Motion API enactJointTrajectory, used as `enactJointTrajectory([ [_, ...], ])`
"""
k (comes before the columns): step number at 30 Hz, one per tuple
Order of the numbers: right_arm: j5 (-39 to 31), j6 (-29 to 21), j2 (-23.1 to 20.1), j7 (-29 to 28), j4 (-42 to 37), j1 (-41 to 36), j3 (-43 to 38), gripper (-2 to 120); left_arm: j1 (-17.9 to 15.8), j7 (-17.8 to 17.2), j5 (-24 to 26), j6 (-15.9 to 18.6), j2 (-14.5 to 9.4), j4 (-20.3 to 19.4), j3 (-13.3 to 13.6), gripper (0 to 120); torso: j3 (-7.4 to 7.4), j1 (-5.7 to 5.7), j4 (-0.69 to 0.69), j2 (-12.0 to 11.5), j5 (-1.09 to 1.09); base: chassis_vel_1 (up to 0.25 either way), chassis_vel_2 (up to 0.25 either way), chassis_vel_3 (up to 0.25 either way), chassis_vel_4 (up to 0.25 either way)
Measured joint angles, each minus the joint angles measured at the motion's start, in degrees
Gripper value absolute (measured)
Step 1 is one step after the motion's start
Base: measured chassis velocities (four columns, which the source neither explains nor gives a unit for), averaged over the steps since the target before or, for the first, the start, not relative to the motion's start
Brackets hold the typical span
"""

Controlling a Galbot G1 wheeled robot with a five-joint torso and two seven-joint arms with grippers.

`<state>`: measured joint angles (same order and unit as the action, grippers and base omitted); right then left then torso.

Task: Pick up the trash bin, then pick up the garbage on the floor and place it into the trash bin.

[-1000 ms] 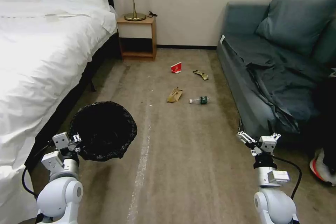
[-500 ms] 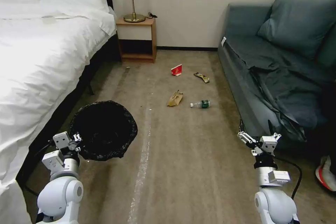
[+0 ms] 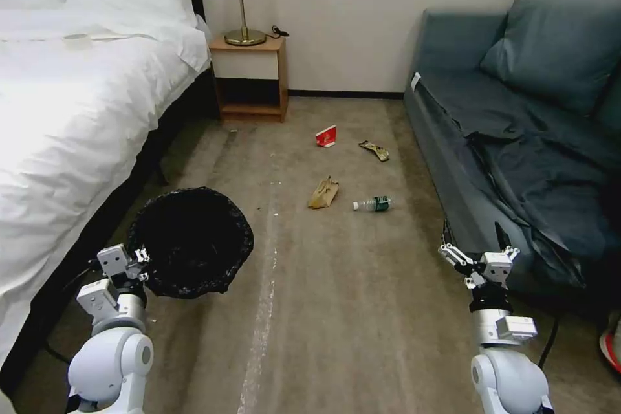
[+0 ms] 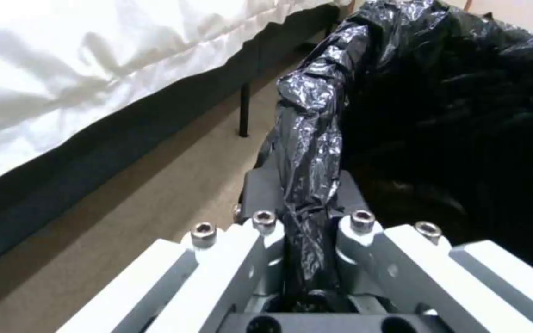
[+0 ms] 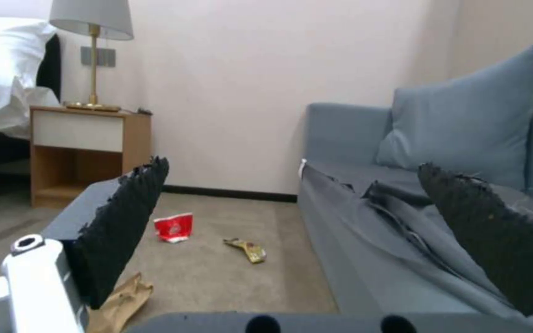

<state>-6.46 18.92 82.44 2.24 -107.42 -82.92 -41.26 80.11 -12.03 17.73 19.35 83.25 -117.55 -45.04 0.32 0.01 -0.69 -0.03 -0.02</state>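
left wrist view: left hand [image 4: 306, 217] pinches trash bin [image 4: 439, 115] liner.

i see the trash bin [image 3: 191, 242] lined with crinkled black plastic, its mouth open upward, held off the floor by its rim in my left pincer [image 4: 306, 217]. ahead of it on the carpet lies the garbage: a crumpled brown paper bag [image 3: 323, 193], a clear bottle [image 3: 370, 204] on its side just beside the bag, and beyond the bag a red-and-white carton [image 3: 326, 136] and a flat yellowish wrapper [image 3: 375, 150].
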Motion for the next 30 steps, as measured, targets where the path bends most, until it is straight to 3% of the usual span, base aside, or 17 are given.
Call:
enactJointTrajectory([
  [30,0.03,0.01,-0.01,0.49,0.36,0.34,0.10,100,-0.69,0.36,-0.20,-0.31,0.03,0.98,0.06,4,0.00,0.00,0.00,0.00,0.00,-0.132,0.124,0.127,-0.127],
])
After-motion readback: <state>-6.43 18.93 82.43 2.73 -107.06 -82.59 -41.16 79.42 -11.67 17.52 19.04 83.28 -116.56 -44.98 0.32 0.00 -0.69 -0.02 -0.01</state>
